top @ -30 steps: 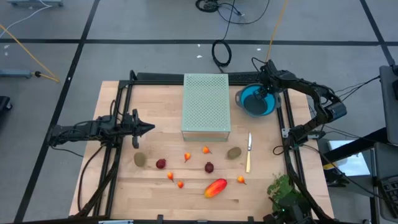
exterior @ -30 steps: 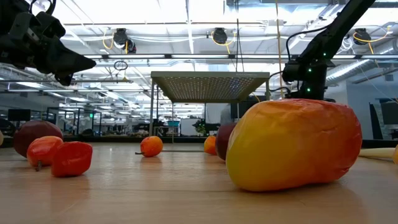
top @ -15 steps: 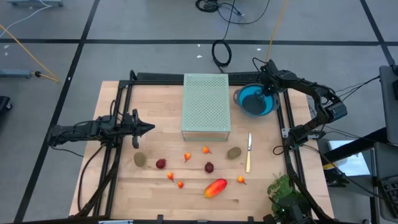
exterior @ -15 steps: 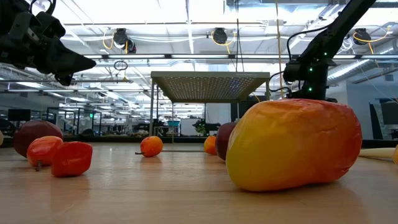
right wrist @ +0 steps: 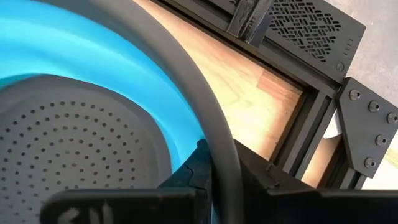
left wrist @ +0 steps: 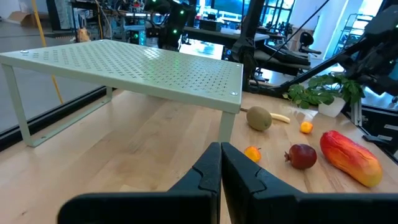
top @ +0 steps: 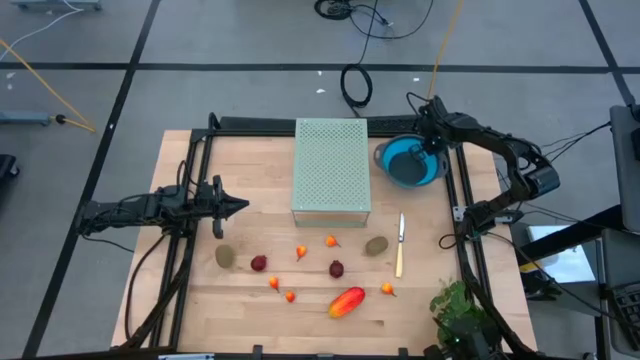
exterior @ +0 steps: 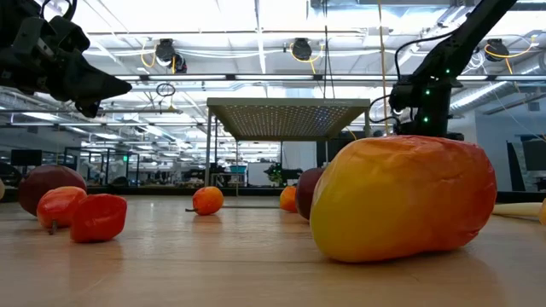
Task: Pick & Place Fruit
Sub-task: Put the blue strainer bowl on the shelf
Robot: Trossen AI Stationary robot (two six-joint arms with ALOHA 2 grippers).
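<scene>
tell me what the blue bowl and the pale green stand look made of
Blue bowl: probably soft silicone or plastic, matte, with a grey rim and a perforated grey base like a colander. Pale green stand: likely painted sheet metal, judging by the rows of punched holes and thin legs.

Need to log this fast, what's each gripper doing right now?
Left gripper: shut, empty, above the table's left side.
Right gripper: shut on the blue colander's grey rim.

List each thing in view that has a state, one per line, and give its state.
right gripper: shut on the blue colander's rim
left gripper: shut, holding nothing, above the table
mango: lying on the table, untouched
knife: lying flat beside a kiwi
perforated shelf: standing upright
</scene>
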